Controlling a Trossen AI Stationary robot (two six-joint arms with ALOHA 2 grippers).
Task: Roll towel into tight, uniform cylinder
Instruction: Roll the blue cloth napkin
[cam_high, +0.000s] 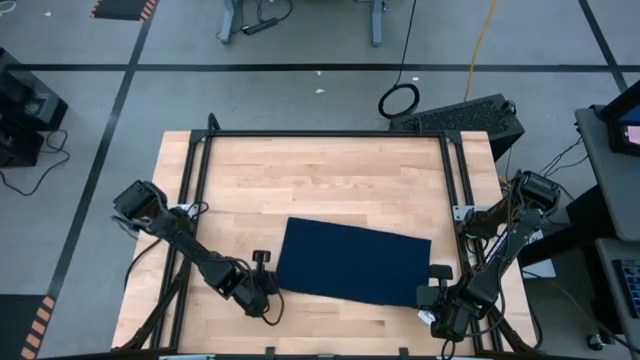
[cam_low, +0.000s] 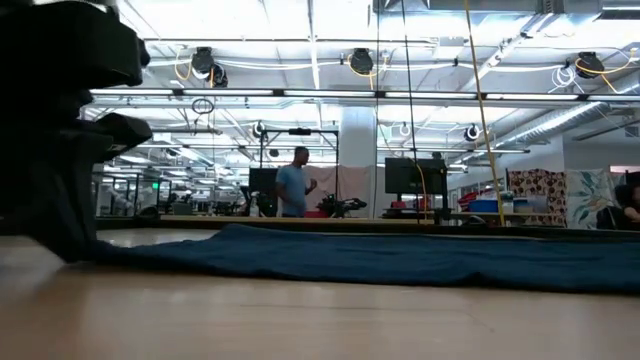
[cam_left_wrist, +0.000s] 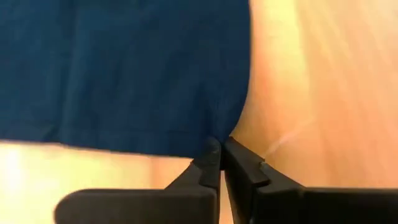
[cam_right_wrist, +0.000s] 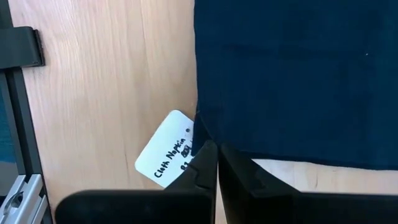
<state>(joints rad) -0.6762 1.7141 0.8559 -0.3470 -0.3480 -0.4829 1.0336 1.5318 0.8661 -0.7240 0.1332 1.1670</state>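
Note:
The dark navy towel (cam_high: 352, 262) lies spread flat on the wooden table (cam_high: 320, 170), a little skewed, its underside on the wood. My left gripper (cam_high: 268, 286) is at the towel's near left corner, shut on it. My right gripper (cam_high: 432, 300) is at the towel's near right corner, shut on it. A white tag (cam_right_wrist: 166, 152) with handwriting sticks out at that corner. In the low view the towel (cam_low: 400, 258) shows as a low flat band across the table. My left gripper pinches the towel's near left corner (cam_left_wrist: 214, 134) between its two fingers. The fingers come low from the table's near left side. The rest of the towel lies flat on the table. My right gripper pinches the towel's near right corner (cam_right_wrist: 204, 130) between its two fingers, beside the white tag. The fingers come low from the table's near right side. The towel lies flat on the table beyond them.
A black metal frame (cam_high: 320, 136) runs around the table top. Bare wood lies beyond the towel toward the far edge. A person (cam_low: 293, 183) stands far off in the room behind the table.

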